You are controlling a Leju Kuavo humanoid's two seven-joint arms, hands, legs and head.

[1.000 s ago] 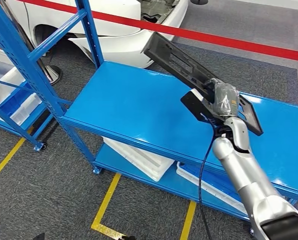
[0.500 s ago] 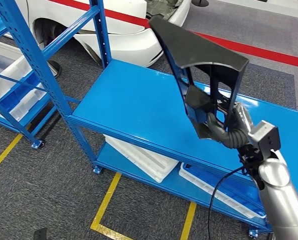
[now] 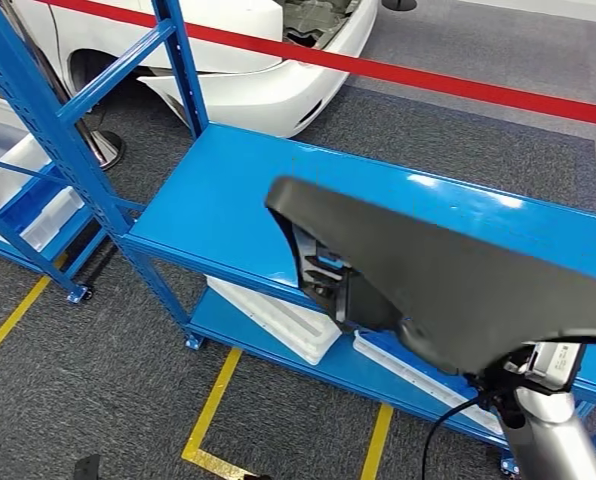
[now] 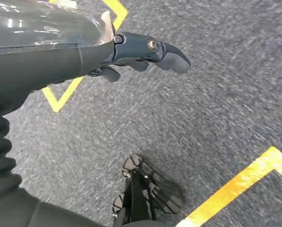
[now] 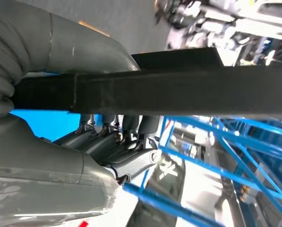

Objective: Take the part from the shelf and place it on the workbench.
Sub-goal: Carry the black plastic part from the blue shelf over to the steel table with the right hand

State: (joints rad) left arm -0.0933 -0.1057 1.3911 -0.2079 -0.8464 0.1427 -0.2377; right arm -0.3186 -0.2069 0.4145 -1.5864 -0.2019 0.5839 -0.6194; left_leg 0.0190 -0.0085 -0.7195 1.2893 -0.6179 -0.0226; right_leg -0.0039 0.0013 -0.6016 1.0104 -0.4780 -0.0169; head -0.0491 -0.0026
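Note:
A large black plastic part [image 3: 446, 290] hangs close below my head camera, lying roughly flat above the front edge of the blue shelf [image 3: 227, 200]. In the head view it covers my right hand, and only the silver right forearm [image 3: 551, 440] shows under it. In the right wrist view my right hand [image 5: 71, 151] grips the part's black edge [image 5: 175, 90], the thumb on one side and the dark fingers [image 5: 121, 142] on the other. My left hand [image 4: 107, 52] hangs over the grey carpet with its fingers stretched out and nothing in them.
The blue shelf's top board is bare. White trays [image 3: 280, 320] lie on its lower level. A second blue rack [image 3: 31, 130] stands at the left. A white car [image 3: 265, 70] and a red line [image 3: 446, 75] lie behind. Yellow floor markings [image 3: 212, 410] run in front.
The part has swung from standing up over the shelf to lying flat, nearer and lower in the picture. It now hides the right hand that was visible before.

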